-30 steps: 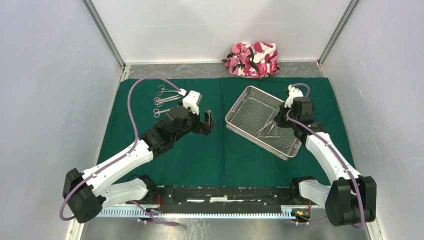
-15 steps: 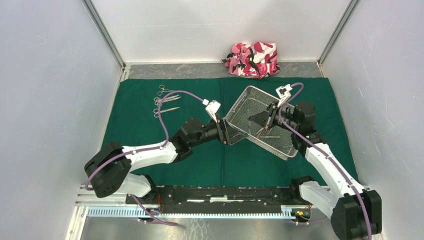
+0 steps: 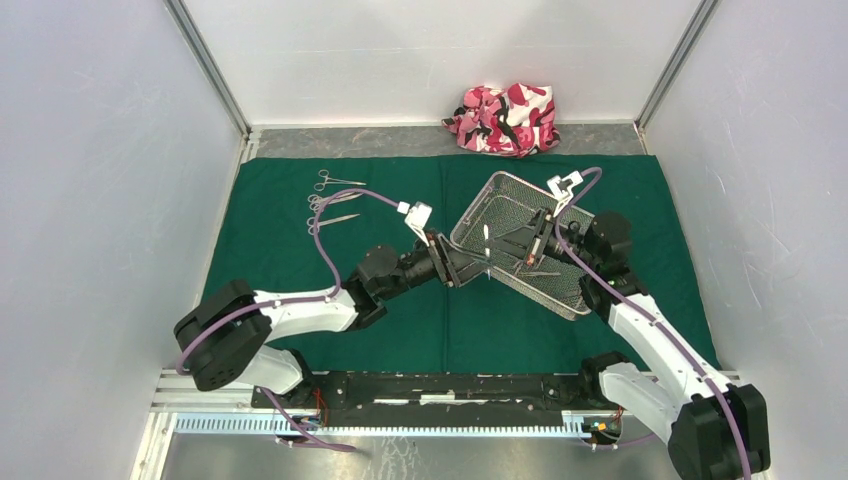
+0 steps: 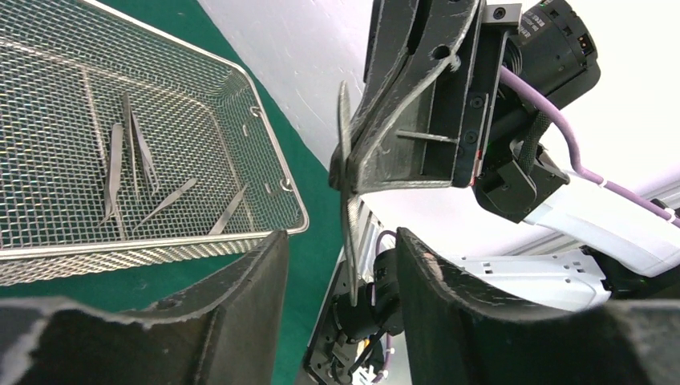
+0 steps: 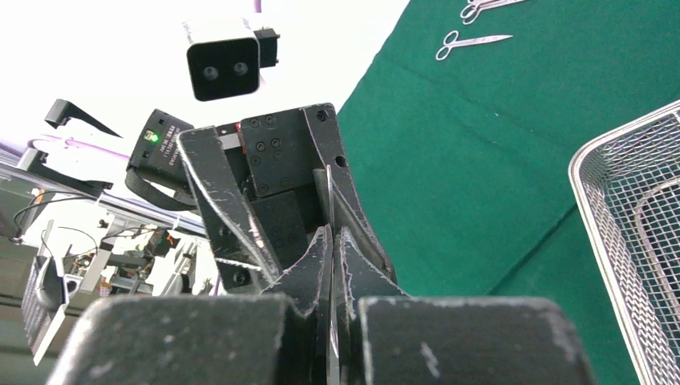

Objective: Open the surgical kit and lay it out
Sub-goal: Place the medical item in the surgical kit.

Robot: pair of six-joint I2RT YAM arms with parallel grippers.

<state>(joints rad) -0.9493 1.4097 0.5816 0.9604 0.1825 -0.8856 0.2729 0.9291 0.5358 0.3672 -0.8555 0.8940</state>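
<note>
The dark green cloth (image 3: 300, 260) lies spread on the table. The silver wire-mesh tray (image 3: 572, 308) sits on its right half and holds several slim steel tweezers (image 4: 120, 168). My right gripper (image 3: 522, 238) is shut on one steel tweezers (image 3: 486, 238) and holds it in the air over the tray's left edge. My left gripper (image 3: 468, 264) is open, and its fingers (image 4: 240, 305) stand on either side of the tweezers' free end (image 4: 350, 241) without touching it. The right wrist view shows the tweezers (image 5: 328, 200) pinched edge-on in my right gripper (image 5: 333, 241).
Three scissors and forceps (image 3: 330, 200) lie in a row on the cloth's far left, also in the right wrist view (image 5: 473, 38). The pink-white-black camouflage bundle (image 3: 505, 118) sits beyond the cloth at the back wall. Grey walls close in on both sides.
My left arm swung right from the laid-out instruments to the tray. My right gripper lifted a tweezers out of the tray and turned it toward the left gripper, whose open fingers now flank it.
</note>
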